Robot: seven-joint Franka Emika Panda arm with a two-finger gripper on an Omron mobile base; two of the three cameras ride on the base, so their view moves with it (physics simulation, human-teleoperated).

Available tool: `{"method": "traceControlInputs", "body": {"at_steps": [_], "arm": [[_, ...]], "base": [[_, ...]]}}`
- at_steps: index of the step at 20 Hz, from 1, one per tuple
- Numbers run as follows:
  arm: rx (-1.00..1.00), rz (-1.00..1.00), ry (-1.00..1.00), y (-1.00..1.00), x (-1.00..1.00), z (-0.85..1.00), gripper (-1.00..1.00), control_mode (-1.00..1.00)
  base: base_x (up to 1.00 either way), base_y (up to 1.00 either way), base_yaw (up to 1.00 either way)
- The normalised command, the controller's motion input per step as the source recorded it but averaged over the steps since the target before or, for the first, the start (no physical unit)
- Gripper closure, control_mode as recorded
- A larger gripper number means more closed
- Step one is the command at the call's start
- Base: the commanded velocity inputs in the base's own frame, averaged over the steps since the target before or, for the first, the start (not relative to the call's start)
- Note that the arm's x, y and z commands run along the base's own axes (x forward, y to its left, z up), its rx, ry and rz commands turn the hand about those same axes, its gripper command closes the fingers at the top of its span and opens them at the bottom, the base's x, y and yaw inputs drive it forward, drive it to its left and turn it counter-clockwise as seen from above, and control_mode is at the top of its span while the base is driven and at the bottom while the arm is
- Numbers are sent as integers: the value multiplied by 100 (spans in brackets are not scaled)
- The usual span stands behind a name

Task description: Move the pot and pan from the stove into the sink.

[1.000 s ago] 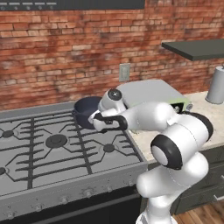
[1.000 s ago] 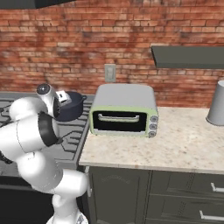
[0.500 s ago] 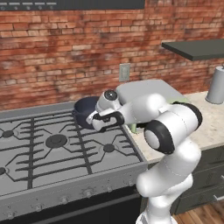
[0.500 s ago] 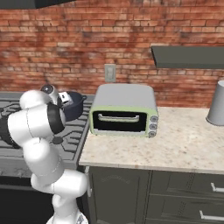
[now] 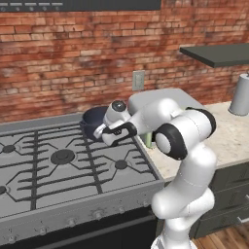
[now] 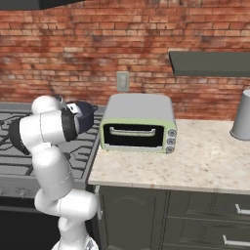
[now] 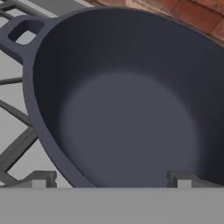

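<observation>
The stove (image 5: 58, 170) carries the pot (image 5: 92, 118) on its back right grate. Beside it, the speckled countertop (image 6: 205, 161) holds the toaster oven (image 6: 139, 122) and a grey canister (image 6: 241, 114) far right.

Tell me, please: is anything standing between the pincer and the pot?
Nothing visible does. The pincer is right at the pot, one fingertip outside its wall, the other inside.
</observation>
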Motion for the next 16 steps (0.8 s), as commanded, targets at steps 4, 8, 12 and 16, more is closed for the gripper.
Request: {"method": "traceControlInputs", "body": {"at_steps": [4,8,12,16], "arm": [[-1,0,0,3,16,-18,-100,-100],[0,0,0,0,1,-4,100,-100],[0,0,0,0,0,0,100,-100],[4,-3,1,0,-7,23,100,-100]], "base": [[0,0,0],[0,0,0],[0,0,0],[0,0,0]]}}
